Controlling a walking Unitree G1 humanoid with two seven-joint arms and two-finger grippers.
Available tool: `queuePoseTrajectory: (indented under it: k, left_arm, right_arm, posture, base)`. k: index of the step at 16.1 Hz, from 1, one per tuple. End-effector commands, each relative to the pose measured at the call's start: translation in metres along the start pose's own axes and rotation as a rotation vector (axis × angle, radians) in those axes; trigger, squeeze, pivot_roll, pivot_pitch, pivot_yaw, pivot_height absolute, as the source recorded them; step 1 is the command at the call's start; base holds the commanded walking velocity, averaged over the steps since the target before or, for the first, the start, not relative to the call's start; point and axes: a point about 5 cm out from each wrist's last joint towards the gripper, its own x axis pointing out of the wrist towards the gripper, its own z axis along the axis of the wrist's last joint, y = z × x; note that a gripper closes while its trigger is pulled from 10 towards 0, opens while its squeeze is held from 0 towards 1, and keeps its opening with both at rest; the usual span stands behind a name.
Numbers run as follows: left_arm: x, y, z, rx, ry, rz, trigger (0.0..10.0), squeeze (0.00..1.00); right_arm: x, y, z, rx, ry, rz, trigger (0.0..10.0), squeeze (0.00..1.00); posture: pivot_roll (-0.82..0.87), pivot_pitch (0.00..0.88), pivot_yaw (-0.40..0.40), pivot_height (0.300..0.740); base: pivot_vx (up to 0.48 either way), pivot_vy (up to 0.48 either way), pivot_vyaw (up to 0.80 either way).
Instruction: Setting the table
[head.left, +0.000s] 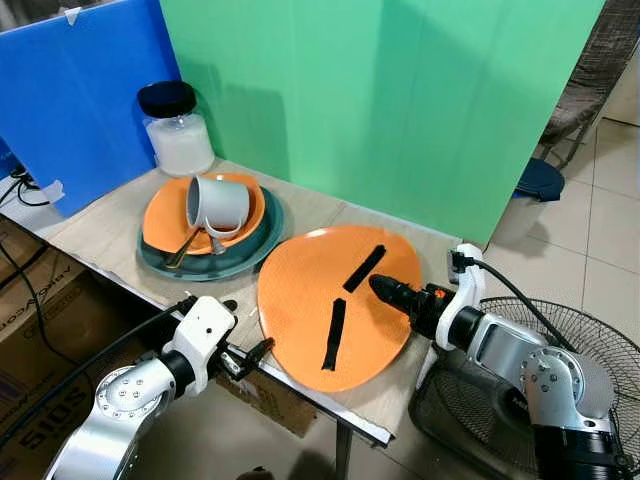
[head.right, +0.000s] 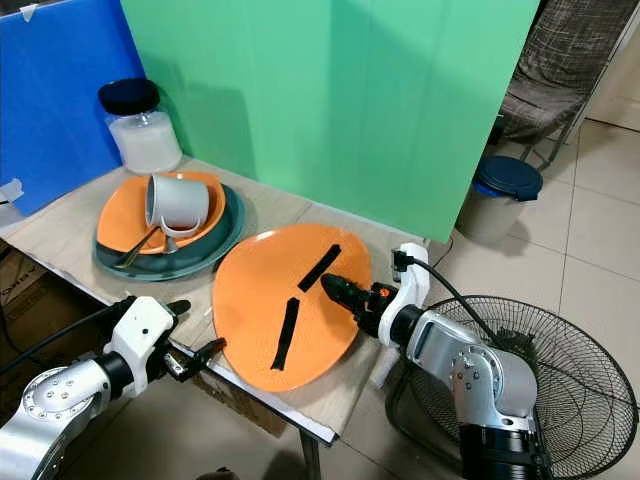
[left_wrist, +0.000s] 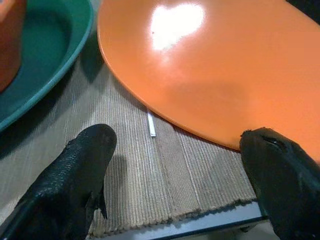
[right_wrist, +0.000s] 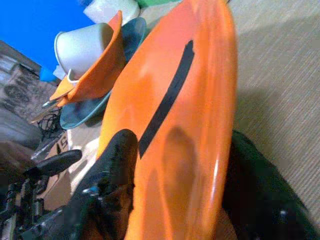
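A large orange plate (head.left: 310, 300) with two black strips (head.left: 365, 268) on it lies on the beige table mat (head.left: 110, 225), near the front right corner. My right gripper (head.left: 388, 288) is open around the plate's right rim (right_wrist: 200, 150), one finger above and one below. My left gripper (head.left: 248, 328) is open at the table's front edge, just left of the plate's near rim (left_wrist: 210, 90), with only mat between its fingers (left_wrist: 75, 175). Further back on the left, a grey mug (head.left: 215, 205) lies tipped on a smaller orange plate (head.left: 165, 215) stacked on a teal plate (head.left: 250, 250), with a spoon (head.left: 185, 250).
A lidded glass jar (head.left: 178, 130) stands behind the stack, in front of blue and green boards. A floor fan (head.left: 590, 340) is right of the table under my right arm. A blue-lidded bin (head.left: 540, 180) and a chair are behind it. Cardboard boxes (head.left: 40, 320) sit lower left.
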Motion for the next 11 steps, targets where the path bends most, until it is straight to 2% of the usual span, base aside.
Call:
queuePoseTrajectory:
  k: [1,11]
  left_arm:
    - [0.0002,-0.0031,-0.0207,-0.011,0.113,0.003,10.0,0.0]
    - [0.0026,0.0025,-0.0147,0.021,0.092,0.033,10.0,0.0]
  right_arm:
    - [-0.0008,0.0075,0.0061,-0.004,-0.022,0.045,0.0,0.0]
    - [-0.002,0.0089,0.0056,0.028,-0.023,0.057,0.0,0.0]
  posture:
    - [0.16,0.0,0.015,0.74]
    - [0.16,0.0,0.02,0.74]
  base:
    - [0.0,0.0,0.0]
    - [0.0,0.0,0.0]
